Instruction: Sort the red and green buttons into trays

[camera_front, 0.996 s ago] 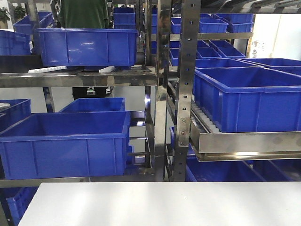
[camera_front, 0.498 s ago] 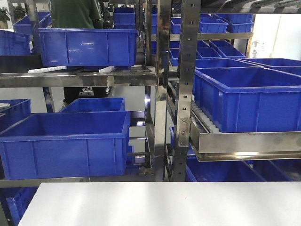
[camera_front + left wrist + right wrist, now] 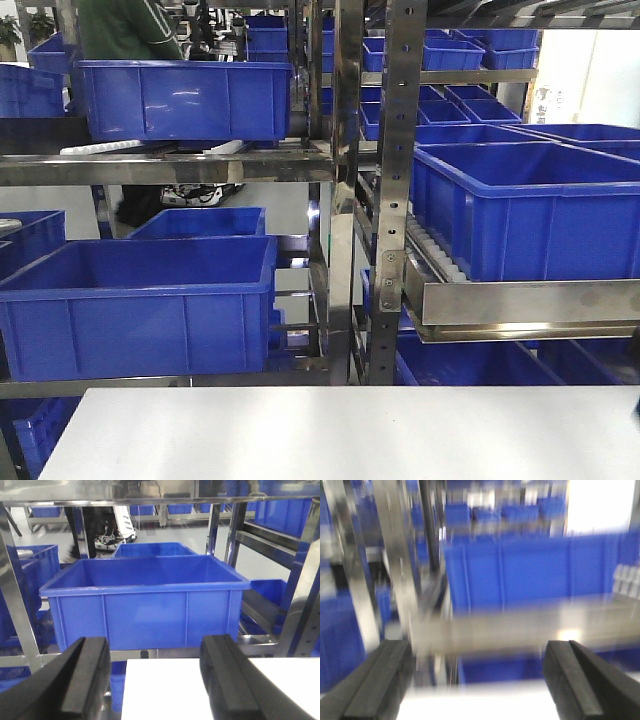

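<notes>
Left end effector [image 3: 157,680] and right end effector [image 3: 477,680], both spread open, faced a steel rack [image 3: 345,200] of blue crates.

The left one's black fingers [image 3: 85,680] stood well apart above the near left edge of the white surface [image 3: 340,435], with a deep blue crate [image 3: 145,610] straight ahead on a rack shelf. The right wrist view was blurred, its fingers equally wide. A person in a green top [image 3: 115,30] stood behind the rack. Where the buttons and trays lay could not be told.
</notes>
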Available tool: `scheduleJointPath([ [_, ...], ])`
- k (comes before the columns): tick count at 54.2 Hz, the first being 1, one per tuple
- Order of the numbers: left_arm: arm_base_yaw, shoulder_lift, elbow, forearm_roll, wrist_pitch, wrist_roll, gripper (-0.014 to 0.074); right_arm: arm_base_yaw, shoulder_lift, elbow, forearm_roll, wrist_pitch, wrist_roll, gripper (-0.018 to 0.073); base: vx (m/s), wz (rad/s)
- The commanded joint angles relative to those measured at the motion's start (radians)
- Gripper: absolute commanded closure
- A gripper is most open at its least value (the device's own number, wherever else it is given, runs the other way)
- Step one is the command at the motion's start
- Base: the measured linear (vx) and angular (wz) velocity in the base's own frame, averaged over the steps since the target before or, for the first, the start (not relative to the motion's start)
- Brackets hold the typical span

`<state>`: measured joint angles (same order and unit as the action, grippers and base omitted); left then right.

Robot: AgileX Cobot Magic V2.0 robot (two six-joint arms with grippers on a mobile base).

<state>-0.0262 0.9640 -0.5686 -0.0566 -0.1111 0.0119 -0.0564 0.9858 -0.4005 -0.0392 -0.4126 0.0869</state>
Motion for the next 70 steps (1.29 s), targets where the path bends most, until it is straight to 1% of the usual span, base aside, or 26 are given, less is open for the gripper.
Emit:
scheduleJointPath([
  [1,-0.005,-0.009,-0.034,-0.001,-0.087,-0.012,0.0073,-0.003,0.113,0.079,-0.132,-0.192,0.074,-0.0015,0.0,0.0],
  [6,-0.005,-0.009,-0.034,-0.001,-0.087,-0.012,0.0073,-0.003,0.239,0.175,-0.269,-0.38,0.11,-0.0005,0.0,0.0],
  [10,-0.005,-0.009,-0.034,-0.001,-0.087,-0.012,0.0073,-0.003,0.365,0.22,-0.337,-0.526,0.111,-0.0005,0.0,0.0],
  [14,-0.005,-0.009,-0.034,-0.001,-0.087,-0.012,0.0073,-0.003,0.486,0.224,-0.361,-0.628,0.111,-0.0005,0.0,0.0],
  [18,-0.005,-0.009,-0.034,-0.001,-0.087,-0.012,0.0073,-0.003,0.603,0.224,-0.366,-0.76,0.106,-0.0005,0.0,0.0],
  [23,-0.005,-0.009,-0.034,-0.001,-0.087,-0.012,0.0073,-0.003,0.717,0.224,-0.363,-0.922,0.07,-0.0005,0.0,0.0],
  [28,-0.005,-0.009,-0.034,-0.001,-0.087,-0.012,0.0073,-0.003,0.781,0.214,-0.369,-0.925,0.011,-0.0005,0.0,0.0],
  [34,-0.005,-0.009,-0.034,-0.001,-0.087,-0.012,0.0073,-0.003,0.834,0.206,-0.339,-0.925,-0.062,-0.0005,0.0,0.0],
  [48,-0.005,-0.009,-0.034,-0.001,-0.087,-0.012,0.0073,-0.003,0.966,0.083,-0.355,-0.925,-0.064,-0.0005,0.0,0.0],
  [52,-0.005,-0.009,-0.034,-0.001,-0.087,-0.012,0.0073,-0.003,0.994,0.045,-0.357,-0.925,-0.048,0.0006,0.0,0.0],
  [56,-0.005,-0.009,-0.034,-0.001,-0.084,-0.012,0.0073,-0.003,1.013,0.014,-0.356,-0.923,-0.007,0.0063,0.0,0.0],
  [58,-0.005,-0.009,-0.034,-0.001,-0.077,-0.012,0.0073,-0.003,1.02,0.005,-0.355,-0.922,0.018,0.0115,0.0,0.0],
  [62,-0.005,-0.009,-0.034,-0.001,-0.06,-0.012,0.0073,-0.003,1.027,0.0,-0.355,-0.923,0.037,0.0272,0.0,0.0],
  [64,-0.005,-0.007,-0.034,0.0,-0.045,-0.006,0.0073,-0.003,1.027,0.0,-0.355,-0.923,0.037,0.0382,0.0,0.0],
  [68,-0.005,0.011,-0.034,0.002,-0.032,-0.006,0.0073,-0.003,1.028,0.0,-0.357,-0.925,0.037,0.0557,0.0,0.0],
  [70,-0.005,0.026,-0.033,0.003,-0.022,-0.006,0.0073,-0.003,1.028,0.0,-0.357,-0.925,0.039,0.0574,0.0,0.0],
])
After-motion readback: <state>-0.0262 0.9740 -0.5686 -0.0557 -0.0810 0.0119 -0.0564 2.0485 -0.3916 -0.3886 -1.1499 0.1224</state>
